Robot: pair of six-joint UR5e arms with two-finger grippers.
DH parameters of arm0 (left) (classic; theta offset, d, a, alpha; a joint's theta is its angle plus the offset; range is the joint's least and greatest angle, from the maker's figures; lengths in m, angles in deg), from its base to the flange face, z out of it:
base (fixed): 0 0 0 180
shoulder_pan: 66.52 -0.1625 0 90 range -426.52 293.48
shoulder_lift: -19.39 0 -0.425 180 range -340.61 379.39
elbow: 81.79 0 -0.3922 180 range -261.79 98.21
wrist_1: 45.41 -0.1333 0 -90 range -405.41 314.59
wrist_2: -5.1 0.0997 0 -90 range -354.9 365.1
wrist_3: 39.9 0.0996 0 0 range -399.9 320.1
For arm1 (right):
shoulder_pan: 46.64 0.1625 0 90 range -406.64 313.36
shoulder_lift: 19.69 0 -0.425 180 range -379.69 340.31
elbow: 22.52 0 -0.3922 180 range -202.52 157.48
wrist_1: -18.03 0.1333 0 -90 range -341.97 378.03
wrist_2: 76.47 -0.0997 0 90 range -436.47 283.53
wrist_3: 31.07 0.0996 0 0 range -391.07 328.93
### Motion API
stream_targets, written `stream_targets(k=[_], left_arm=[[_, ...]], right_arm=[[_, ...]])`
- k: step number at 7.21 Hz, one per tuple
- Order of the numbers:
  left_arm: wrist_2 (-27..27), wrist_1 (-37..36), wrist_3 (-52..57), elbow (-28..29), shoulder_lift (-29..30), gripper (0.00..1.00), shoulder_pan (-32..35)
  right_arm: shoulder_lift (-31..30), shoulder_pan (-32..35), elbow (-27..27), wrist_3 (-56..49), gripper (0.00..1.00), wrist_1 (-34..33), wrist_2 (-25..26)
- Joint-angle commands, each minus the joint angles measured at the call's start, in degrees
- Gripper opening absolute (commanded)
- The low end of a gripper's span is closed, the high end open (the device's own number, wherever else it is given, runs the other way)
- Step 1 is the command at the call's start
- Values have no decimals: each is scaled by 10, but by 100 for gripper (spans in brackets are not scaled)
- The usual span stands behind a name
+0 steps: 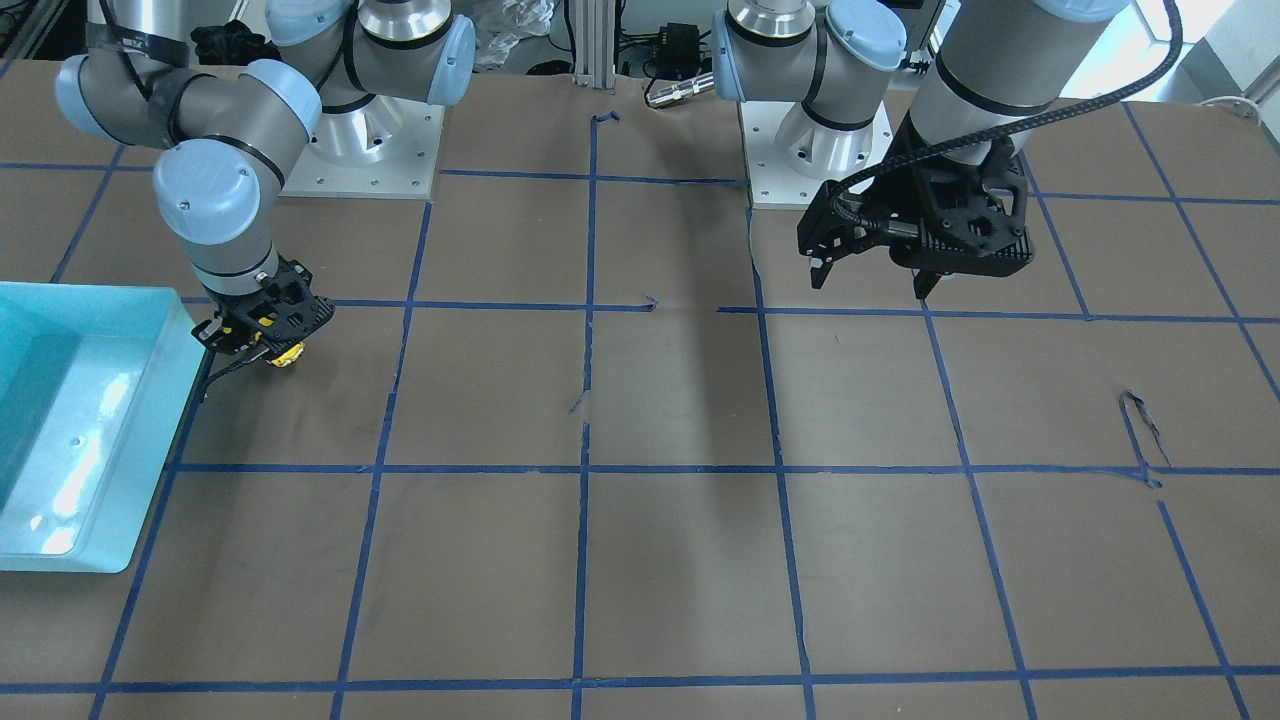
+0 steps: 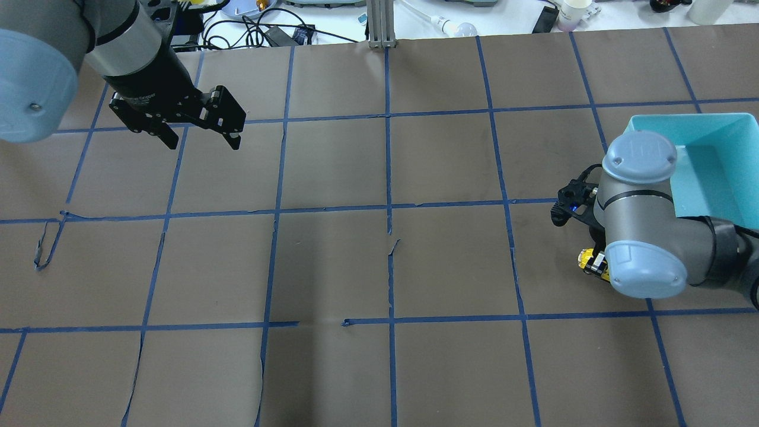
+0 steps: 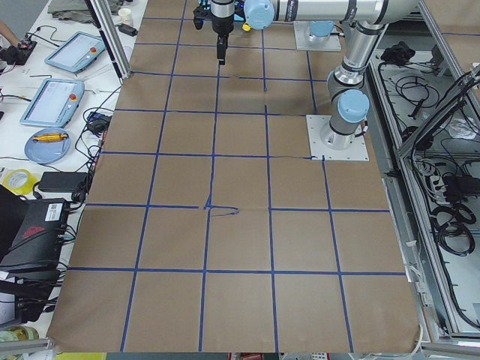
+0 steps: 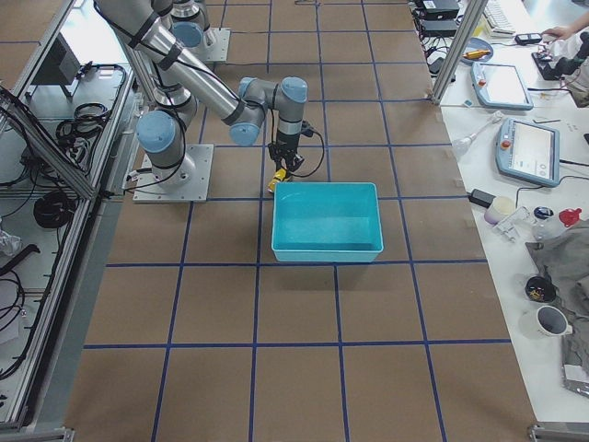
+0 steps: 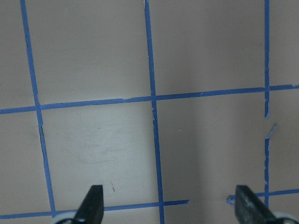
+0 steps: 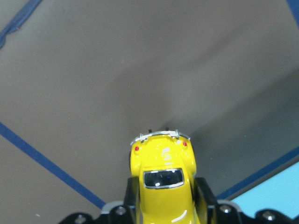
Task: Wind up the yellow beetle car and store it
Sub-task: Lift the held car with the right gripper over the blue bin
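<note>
The fingers (image 6: 204, 193) of the right gripper (image 1: 272, 345) pinched the glossy yellow beetle car (image 6: 162, 186), showing its chrome bumper, red tail lights and dark rear window, while the left gripper (image 2: 204, 144) gaped empty.

We list two arms of one make.

- Left arm (image 1: 1000, 70): silver-grey tubular links, black bands at the seams, pale blue domed joint caps (image 1: 865, 35).
- Right arm (image 1: 215, 110): the same build. We note small screws (image 2: 617, 161) set in a cap face.
- Base plates (image 1: 415, 165): square, pale metal, holes along the edges.
- Cable (image 1: 1095, 100): black, braided, outside the left arm.
- Wrist collar (image 2: 139, 98): black, with faint pale lettering.
- Jaws: matte black on both arms. The left set's housing is ribbed and pierced.
</note>
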Motion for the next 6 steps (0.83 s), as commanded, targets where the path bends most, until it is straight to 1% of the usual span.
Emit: stream_targets(k=[1,2,4,5,6], left_arm=[[0,0,1,0,0,100,-1],[0,0,1,1,0,100,-1],[1,0,1,1,0,100,-1],[1,0,1,1,0,100,-1],[1,0,1,1,0,100,-1]], right_arm=[[-17,17,90,27,0,122,-7],[-28,17,138,28,0,162,-8],[-23,9,289,22,0,268,-4],[-14,-7,344,0,0,304,1],[-8,-61,352,-11,0,303,-5]])
